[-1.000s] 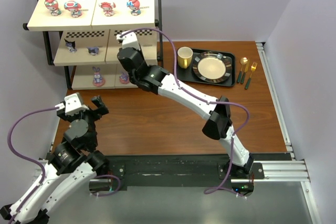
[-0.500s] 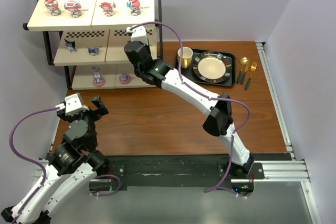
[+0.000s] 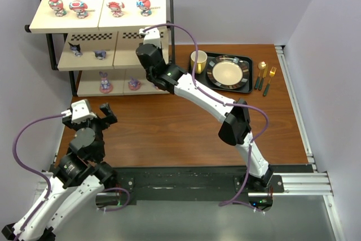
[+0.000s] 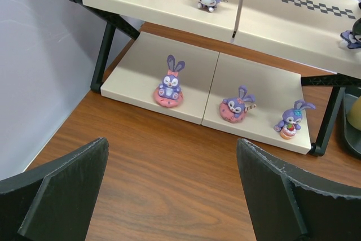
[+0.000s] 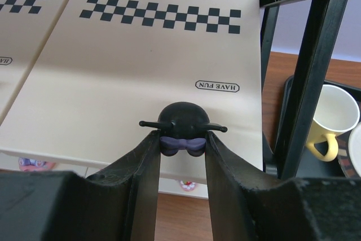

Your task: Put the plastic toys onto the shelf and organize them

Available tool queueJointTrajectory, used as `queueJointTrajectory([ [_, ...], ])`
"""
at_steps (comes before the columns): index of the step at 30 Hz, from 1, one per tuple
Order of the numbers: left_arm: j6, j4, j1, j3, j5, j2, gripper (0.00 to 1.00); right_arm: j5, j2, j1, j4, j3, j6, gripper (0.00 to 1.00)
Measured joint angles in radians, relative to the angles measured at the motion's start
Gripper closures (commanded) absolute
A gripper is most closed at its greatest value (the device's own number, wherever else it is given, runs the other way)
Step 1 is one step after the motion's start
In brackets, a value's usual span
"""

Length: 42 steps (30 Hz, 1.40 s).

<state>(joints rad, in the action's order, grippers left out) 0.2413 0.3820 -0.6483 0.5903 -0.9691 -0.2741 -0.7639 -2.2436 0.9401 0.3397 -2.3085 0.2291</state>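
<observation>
Our right fingers [image 5: 144, 167] are narrowed onto a small dark figurine [image 5: 181, 121], pinching its sides just under the rounded head, with a purple bow-shaped part showing between them. Ahead of these fingers lies the right-hand board of the middle tier of the shelf [image 5: 130, 71]. The toy sits over that board's near lip, and we cannot tell whether its base touches the board or hangs above it. Our left fingers [image 4: 62, 184] stand wide with nothing in them, high over the bench [image 4: 169, 162], and well ahead of them three purple bunnies [image 4: 169, 86] sit on the bottom board.

We judge the main risk to be a release this close to the lip: the toy could rock back towards the fingers and drop to the bench. Its two thin side prongs jut out above the fingertips and might snag as the fingers part, tipping it. The black post [image 5: 307, 71] stands just to the right of the fingers, with the yellow mug [image 5: 333, 111] beyond it, so a sideways drift could knock the frame and shake the toys already placed.

The figurine looks like smooth, hard plastic, dome-topped and likely slippery. The board is matt cream, flat and slightly sloped in this view, with a printed checkered strip [image 5: 161, 12] at its far side
</observation>
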Motion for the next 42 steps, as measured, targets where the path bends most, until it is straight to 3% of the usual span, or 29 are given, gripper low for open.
queueJointTrajectory([
  [4, 0.0, 0.0, 0.0, 0.0, 0.007, -0.003, 0.0, 0.0, 0.0, 0.0, -0.011, 0.005, -0.001, 0.57],
  [9, -0.002, 0.0, 0.001, 0.0, 0.019, -0.003, 0.0, 0.004, 0.0, 0.0, -0.019, 0.009, -0.002, 0.52],
  [22, -0.003, 0.0, 0.011, 0.0, 0.033, -0.003, 0.0, 0.023, 0.0, 0.0, -0.035, 0.02, -0.001, 0.5],
  [26, -0.003, 0.0, 0.014, 0.0, 0.039, -0.003, 0.0, 0.043, 0.006, 0.002, -0.048, 0.05, 0.001, 0.39],
  [32, -0.017, -0.003, 0.014, -0.005, 0.051, -0.003, 0.0, 0.083, 0.114, 0.031, -0.1, 0.262, -0.008, 0.23],
  [42, -0.017, -0.003, 0.019, -0.013, 0.074, -0.003, 0.0, 0.153, 0.587, 0.098, -0.233, 0.824, -0.043, 0.01],
])
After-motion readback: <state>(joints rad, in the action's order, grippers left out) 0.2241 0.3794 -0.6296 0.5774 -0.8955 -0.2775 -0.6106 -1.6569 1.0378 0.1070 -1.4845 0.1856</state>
